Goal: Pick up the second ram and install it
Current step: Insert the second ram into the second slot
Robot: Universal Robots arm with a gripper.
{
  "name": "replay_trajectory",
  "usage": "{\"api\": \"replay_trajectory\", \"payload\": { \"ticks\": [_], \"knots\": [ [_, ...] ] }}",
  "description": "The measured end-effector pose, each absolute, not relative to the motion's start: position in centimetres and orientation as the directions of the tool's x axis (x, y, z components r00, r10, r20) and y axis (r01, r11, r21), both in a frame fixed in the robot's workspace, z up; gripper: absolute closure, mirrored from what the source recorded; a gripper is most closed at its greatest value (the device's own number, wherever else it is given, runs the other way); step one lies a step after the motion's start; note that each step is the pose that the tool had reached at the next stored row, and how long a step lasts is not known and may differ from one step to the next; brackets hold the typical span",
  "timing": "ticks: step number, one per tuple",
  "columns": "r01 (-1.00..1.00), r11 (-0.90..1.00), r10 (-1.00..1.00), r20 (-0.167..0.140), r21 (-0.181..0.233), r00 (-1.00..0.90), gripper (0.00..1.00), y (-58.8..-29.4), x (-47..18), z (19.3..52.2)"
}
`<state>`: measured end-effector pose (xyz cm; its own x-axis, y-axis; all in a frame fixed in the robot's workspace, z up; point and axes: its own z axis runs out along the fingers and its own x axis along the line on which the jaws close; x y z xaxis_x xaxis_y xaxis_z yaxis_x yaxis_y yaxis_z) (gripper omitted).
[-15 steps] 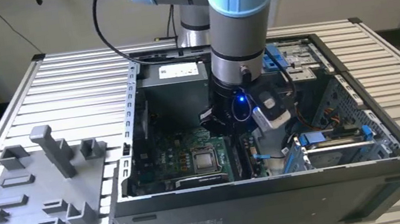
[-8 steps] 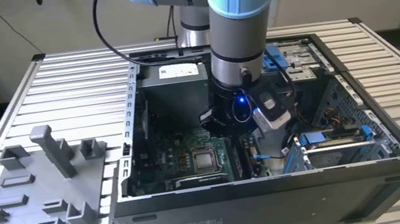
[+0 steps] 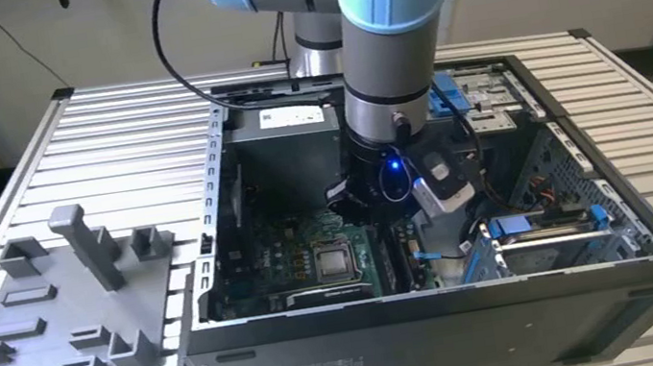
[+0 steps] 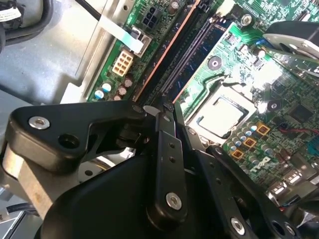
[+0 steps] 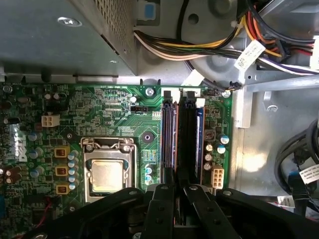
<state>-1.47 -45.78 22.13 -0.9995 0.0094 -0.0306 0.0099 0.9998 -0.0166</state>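
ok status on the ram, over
claw low in the case, at the end of the slots. ram stands in a slot, beside the claw tip. nothing lies across the slots.

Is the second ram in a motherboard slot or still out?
In: the second ram stands on edge in the slot beside another stick, the tool directly over the slots.

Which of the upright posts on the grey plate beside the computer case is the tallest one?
The slim post near the middle of the grey plate, rising well above the rest; the other posts are short blocks.
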Motion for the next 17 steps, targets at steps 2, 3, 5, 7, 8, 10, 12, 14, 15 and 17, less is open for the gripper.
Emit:
{"api": "replay_trajectory", "payload": {
  "ticks": [2,3,5,7,8,10,12,14,15,17],
  "knots": [
    [0.008,1.000,0.007,-0.031,-0.016,-1.000,0.86,-45.78,-1.47,22.12],
    [0.006,1.000,0.006,-0.031,-0.016,-1.000,0.86,-45.78,-1.46,22.12],
    [0.002,1.000,0.001,-0.031,-0.016,-1.000,0.86,-45.77,-1.45,22.12],
    [-0.003,1.000,-0.004,-0.031,-0.016,-1.000,0.86,-45.77,-1.43,22.12],
    [-0.006,1.000,-0.006,-0.031,-0.016,-1.000,0.86,-45.77,-1.40,22.12],
    [-0.007,1.000,-0.008,-0.031,-0.016,-1.000,0.86,-45.78,-1.40,22.00],
    [-0.007,1.000,-0.008,-0.030,-0.016,-1.000,0.86,-45.78,-1.41,21.83],
    [-0.007,1.000,-0.008,-0.030,-0.016,-1.000,0.86,-45.78,-1.41,21.66],
    [-0.007,1.000,-0.008,-0.029,-0.016,-1.000,0.86,-45.78,-1.40,21.63],
    [-0.007,1.000,-0.008,-0.029,-0.017,-1.000,0.86,-45.78,-1.41,21.62]
  ]
}}
